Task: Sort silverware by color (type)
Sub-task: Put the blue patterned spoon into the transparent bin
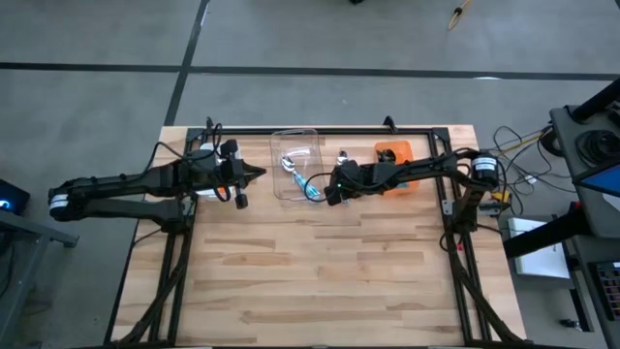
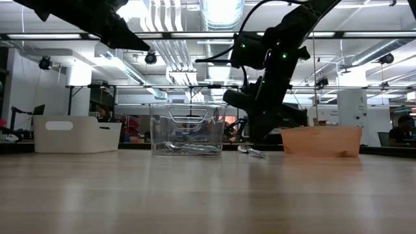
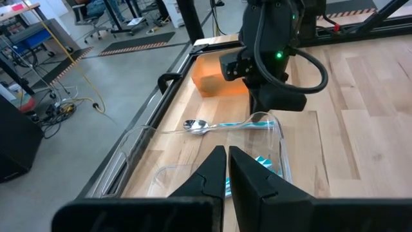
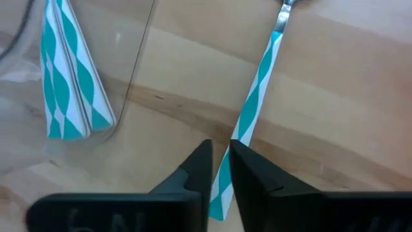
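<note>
A spoon (image 4: pixel 257 90) with a silver bowl (image 3: pixel 196 125) and a teal-and-white striped handle lies on the table between the clear bin (image 1: pixel 295 136) and the orange bin (image 1: pixel 395 150). It also shows in the low view (image 2: pixel 250 151). My right gripper (image 4: pixel 220 164) is down at the spoon's handle end, slightly open just above it. Several more teal-striped spoons (image 4: pixel 64 84) lie inside the clear bin. My left gripper (image 3: pixel 227 167) is shut and empty, held above the table at the clear bin's left side (image 1: pixel 260 174). My right gripper hovers just over the spoon's striped handle (image 4: pixel 239 132), not yet holding it, near the handle's free end. The fingers come from above, slanting down, and are just above the handle. The spoon's bowl end (image 2: pixel 244 149) rests on the table.
A white bin (image 2: pixel 75 133) stands at the far left, under my left arm. A black frame rail (image 1: pixel 339 129) runs along the table's far edge. The near half of the wooden table (image 1: pixel 320 281) is bare wood.
</note>
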